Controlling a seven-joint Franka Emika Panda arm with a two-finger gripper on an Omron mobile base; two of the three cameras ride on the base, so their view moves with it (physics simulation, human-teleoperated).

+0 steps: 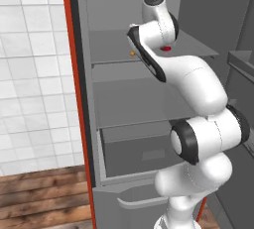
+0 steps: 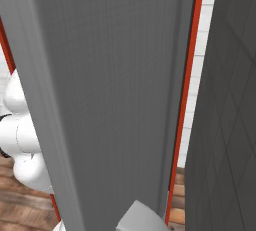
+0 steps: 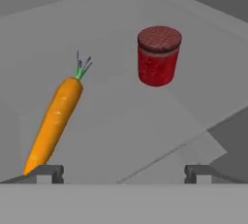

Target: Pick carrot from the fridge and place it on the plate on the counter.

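While the carrot (image 3: 54, 123) lies flat on a fridge (image 1: 149, 99) shelf, stem pointing to about one o'clock in the hand view, its tapered tip sits just at the left fingertip. The jaws stand wide and empty, so the gripper (image 3: 123, 173) is centred off to the carrot's right; closing now would likely nudge it aside. A red can (image 3: 159, 56) stands upright at two o'clock, well apart.

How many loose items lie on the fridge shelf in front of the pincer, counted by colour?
Orange: 1, the slim tapered orange carrot with a green stem end
Red: 1, the short red cylindrical can
Total: 2, both on the flat grey fridge shelf
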